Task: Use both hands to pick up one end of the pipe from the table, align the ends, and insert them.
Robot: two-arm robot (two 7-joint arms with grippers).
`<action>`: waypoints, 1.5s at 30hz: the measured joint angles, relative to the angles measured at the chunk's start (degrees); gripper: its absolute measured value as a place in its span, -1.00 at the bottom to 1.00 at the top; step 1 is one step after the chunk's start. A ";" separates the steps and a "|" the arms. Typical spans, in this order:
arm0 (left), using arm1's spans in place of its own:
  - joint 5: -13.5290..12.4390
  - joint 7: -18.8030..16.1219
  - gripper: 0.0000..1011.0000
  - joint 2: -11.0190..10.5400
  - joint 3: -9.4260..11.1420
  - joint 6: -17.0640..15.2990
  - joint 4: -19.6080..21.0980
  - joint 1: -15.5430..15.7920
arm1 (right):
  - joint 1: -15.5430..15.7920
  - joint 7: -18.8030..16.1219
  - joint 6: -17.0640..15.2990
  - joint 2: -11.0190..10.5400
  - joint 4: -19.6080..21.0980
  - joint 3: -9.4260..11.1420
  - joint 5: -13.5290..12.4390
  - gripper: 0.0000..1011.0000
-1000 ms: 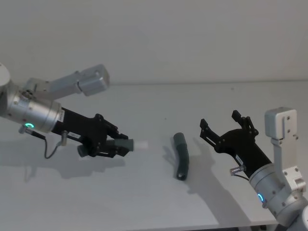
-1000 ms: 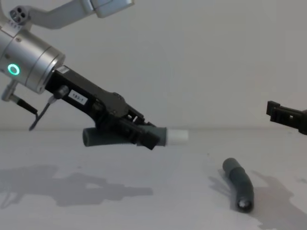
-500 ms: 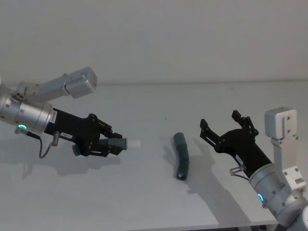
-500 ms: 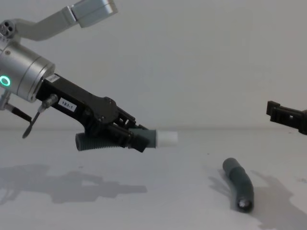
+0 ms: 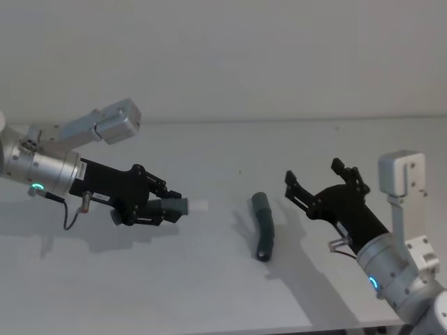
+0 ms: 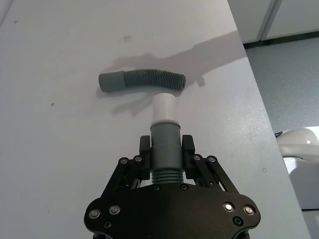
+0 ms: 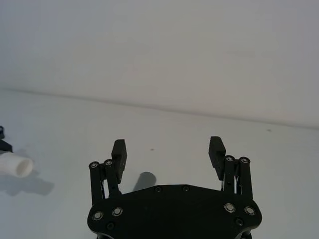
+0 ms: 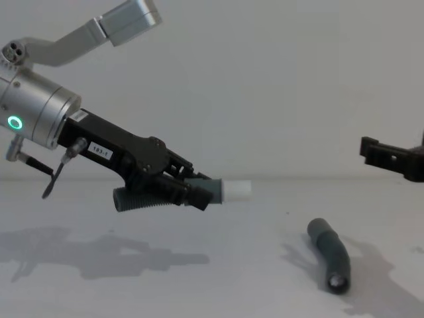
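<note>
White-tipped pipe piece [image 5: 180, 205] in tight jaws of left gripper [image 5: 163, 208]; jaws of right gripper [image 5: 314, 174] apart.

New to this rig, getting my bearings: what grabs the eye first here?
The left gripper, hovering over the table's left side, is shut on a ribbed grey pipe piece with a white tip. The other grey pipe piece lies mid-table, with the open right gripper right of it.

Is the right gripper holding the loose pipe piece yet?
No, the right gripper hangs open in the air, while the loose piece lies on the table, apart from it.
</note>
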State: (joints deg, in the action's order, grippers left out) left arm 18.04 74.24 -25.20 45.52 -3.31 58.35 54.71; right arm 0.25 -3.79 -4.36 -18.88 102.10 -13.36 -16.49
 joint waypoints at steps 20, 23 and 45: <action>0.40 -0.27 -0.34 0.65 0.00 1.50 -1.28 -0.06 | -5.95 1.74 -16.65 1.48 0.90 -7.97 5.50 0.98; 0.42 -0.29 -0.34 0.67 0.00 1.58 -1.34 -0.07 | -6.69 2.23 -18.10 1.66 0.14 -8.98 6.71 0.98; 0.48 -0.32 -0.34 0.76 0.00 1.77 -1.53 -0.07 | -9.49 9.91 -26.79 6.27 -4.53 -9.68 12.21 0.98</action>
State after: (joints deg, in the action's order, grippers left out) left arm 18.52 73.92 -24.44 45.52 -1.54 56.82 54.64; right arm -9.23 6.12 -31.16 -12.61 97.57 -23.04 -4.28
